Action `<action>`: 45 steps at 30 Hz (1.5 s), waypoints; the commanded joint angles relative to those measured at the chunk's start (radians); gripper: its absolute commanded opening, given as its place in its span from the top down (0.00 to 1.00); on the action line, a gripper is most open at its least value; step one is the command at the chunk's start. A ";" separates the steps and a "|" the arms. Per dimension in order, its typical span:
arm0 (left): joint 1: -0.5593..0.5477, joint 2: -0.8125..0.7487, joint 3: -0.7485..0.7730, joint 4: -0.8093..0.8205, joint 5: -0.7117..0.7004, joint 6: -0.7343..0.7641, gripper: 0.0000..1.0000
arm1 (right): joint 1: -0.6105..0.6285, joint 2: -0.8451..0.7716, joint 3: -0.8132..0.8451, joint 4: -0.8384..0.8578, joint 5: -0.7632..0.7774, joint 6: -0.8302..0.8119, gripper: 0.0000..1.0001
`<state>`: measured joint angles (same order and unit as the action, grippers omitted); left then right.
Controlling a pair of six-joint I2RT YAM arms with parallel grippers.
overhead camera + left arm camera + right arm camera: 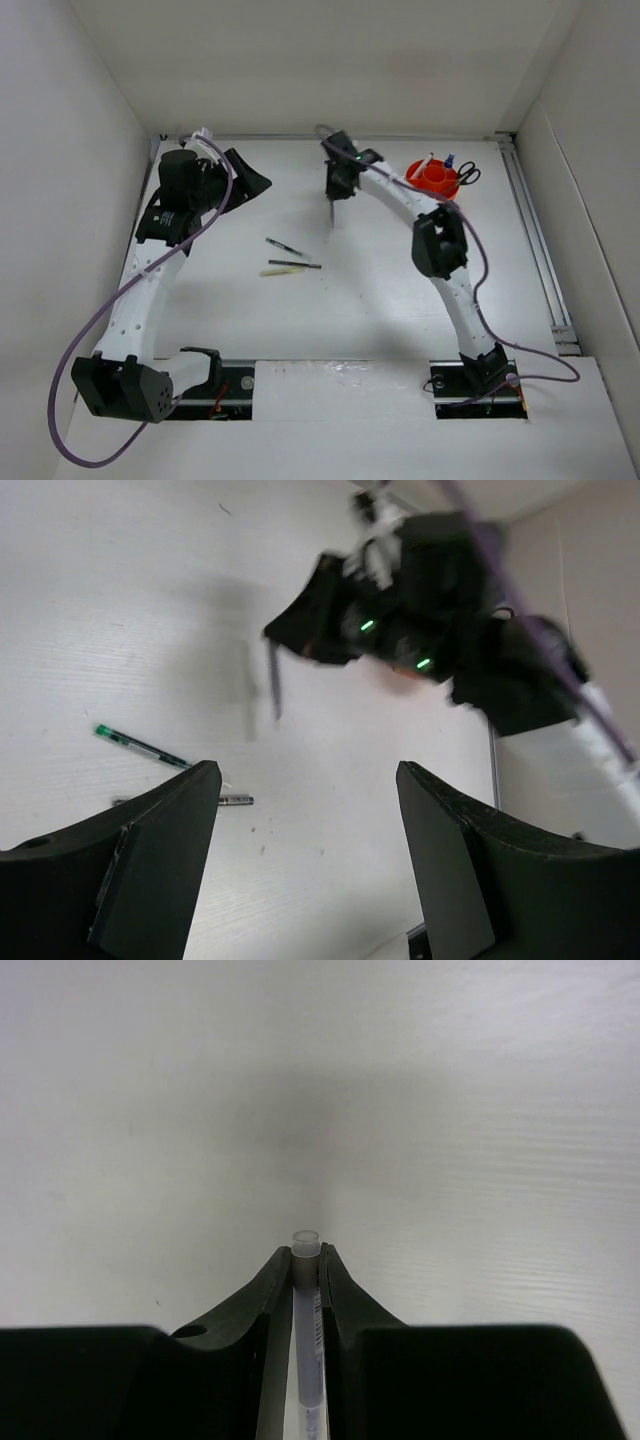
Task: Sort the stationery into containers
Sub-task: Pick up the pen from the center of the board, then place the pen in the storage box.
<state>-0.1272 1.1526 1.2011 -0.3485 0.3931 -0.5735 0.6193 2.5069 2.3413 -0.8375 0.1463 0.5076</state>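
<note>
Three thin writing sticks lie on the tabletop (380, 300): one green-tinted dark pen (284, 246), one dark pencil (295, 264) and one pale yellow stick (280, 271). A fourth, one grey pen (331, 212), hangs clear of it. One orange cup (430, 188) holds one pair of black-handled scissors (468, 176), one white pen (422, 166) and one blue-tipped item (450, 160); anything else inside is too small to count. Two robot arms stand at the near edge, the left arm (150, 288) and the right arm (462, 300).
</note>
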 commanded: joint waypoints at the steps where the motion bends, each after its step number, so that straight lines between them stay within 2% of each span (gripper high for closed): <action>1: -0.040 -0.034 -0.044 0.025 0.032 0.015 0.32 | -0.182 -0.369 -0.100 0.270 0.082 0.109 1.00; 2: -0.040 -0.043 -0.057 0.046 0.044 0.015 0.32 | -0.208 -0.417 -0.127 0.299 0.128 0.109 1.00; 3: -0.040 -0.044 -0.073 0.060 0.082 0.015 0.32 | -0.229 -0.463 -0.160 0.333 0.236 0.109 1.00; 5: -0.040 -0.053 -0.103 0.071 0.102 0.004 0.32 | -0.298 -0.560 -0.233 0.415 0.301 0.109 1.00; 11: -0.040 -0.064 -0.127 0.082 0.124 0.023 0.32 | -0.438 -0.615 -0.289 0.466 0.554 0.100 1.00; 17: -0.049 -0.045 -0.169 0.083 0.142 0.023 0.32 | -0.475 -0.585 -0.278 0.528 0.582 0.005 1.00; 21: -0.049 -0.036 -0.169 0.103 0.142 0.023 0.32 | -0.475 -0.537 -0.278 0.528 0.541 -0.044 1.00; 27: -0.049 0.004 -0.169 0.121 0.142 0.014 0.32 | -0.475 -0.496 -0.341 0.518 0.613 -0.067 1.00; 33: -0.049 0.024 -0.169 0.121 0.142 0.014 0.32 | -0.444 -0.496 -0.447 0.594 0.691 -0.127 1.00; 45: -0.049 0.033 -0.169 0.131 0.151 0.014 0.32 | -0.389 -0.496 -0.562 0.634 0.785 -0.127 1.00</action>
<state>-0.1711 1.1934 1.0382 -0.2581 0.5232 -0.5663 0.2176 2.0392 1.7813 -0.2760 0.8700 0.3912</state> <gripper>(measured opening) 0.679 0.190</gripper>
